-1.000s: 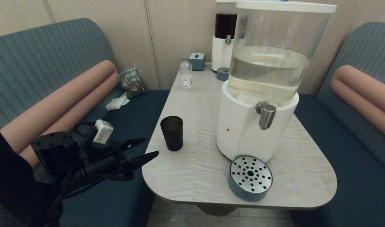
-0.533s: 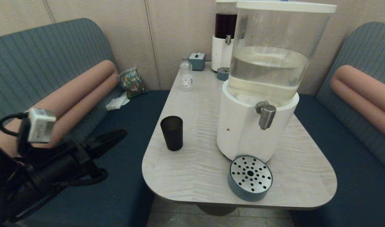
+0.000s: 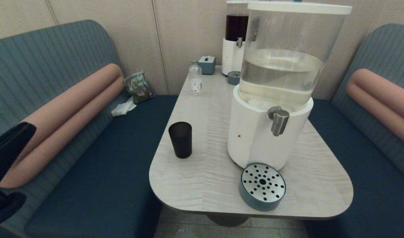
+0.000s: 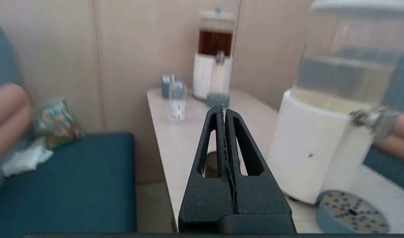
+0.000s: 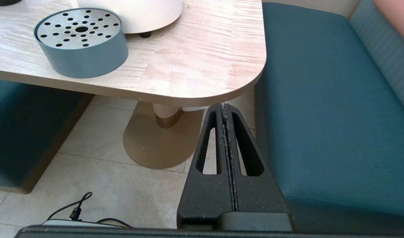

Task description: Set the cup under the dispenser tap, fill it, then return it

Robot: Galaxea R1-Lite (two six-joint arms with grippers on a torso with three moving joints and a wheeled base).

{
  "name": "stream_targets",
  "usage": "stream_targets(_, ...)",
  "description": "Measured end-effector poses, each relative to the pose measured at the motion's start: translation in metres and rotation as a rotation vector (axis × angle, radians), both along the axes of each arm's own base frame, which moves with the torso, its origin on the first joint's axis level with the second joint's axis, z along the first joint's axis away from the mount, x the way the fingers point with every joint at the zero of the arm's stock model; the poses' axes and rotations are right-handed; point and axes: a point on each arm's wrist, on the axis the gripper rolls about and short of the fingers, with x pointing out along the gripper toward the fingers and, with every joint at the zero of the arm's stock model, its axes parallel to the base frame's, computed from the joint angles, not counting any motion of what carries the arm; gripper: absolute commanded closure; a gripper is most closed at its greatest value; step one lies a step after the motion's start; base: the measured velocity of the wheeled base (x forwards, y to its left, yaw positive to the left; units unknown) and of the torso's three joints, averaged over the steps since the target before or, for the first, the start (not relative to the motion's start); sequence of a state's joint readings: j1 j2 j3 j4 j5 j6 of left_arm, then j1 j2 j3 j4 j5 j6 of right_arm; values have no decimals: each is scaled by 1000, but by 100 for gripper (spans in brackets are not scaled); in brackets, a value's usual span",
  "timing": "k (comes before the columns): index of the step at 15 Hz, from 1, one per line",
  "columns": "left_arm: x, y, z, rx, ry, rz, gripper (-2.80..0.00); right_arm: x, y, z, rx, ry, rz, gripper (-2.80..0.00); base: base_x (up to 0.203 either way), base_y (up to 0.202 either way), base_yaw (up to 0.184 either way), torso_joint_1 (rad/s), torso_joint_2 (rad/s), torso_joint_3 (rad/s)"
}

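The black cup [image 3: 180, 139] stands upright near the table's left edge, apart from the large dispenser. Its steel tap [image 3: 278, 121] juts from the white base under the clear tank of pale liquid, with only the drip tray beneath it. My left gripper [image 3: 29, 129] hangs shut and empty at the far left, over the bench and well clear of the cup. In the left wrist view the gripper [image 4: 221, 109] points toward the table, and the cup [image 4: 211, 163] shows through a finger slot, with the tap [image 4: 375, 120] off to the side. My right gripper [image 5: 224, 105] is shut, low beside the table's near right corner.
A round blue drip tray [image 3: 263, 186] with a perforated steel top sits at the table's front edge, in front of the dispenser. A small clear bottle [image 3: 195, 79], a blue box [image 3: 206, 63] and a dark-liquid dispenser [image 3: 235, 39] stand at the back. Benches flank the table [image 3: 205, 185].
My left arm has swung back to the left, away from the table and cup, and its fingers have gone from open to shut. The cup has not moved.
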State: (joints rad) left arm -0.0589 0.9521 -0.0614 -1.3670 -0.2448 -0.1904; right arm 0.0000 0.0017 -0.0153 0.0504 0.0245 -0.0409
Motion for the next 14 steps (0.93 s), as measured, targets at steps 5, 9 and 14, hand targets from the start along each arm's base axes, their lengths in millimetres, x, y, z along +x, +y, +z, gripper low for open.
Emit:
stream_targets(5,-75,6,-19,-23,-89,53,0,0,0,0,0,0,0,0,0,0,0,0,0,0)
stream_targets(9,-108,9,-67,7,25,214,0,0,0,0,0,0,0,0,0,0,0,0,0,0)
stream_targets(14,-107,11,-123,95,433,343,0,0,0,0,0,0,0,0,0,0,0,0,0,0)
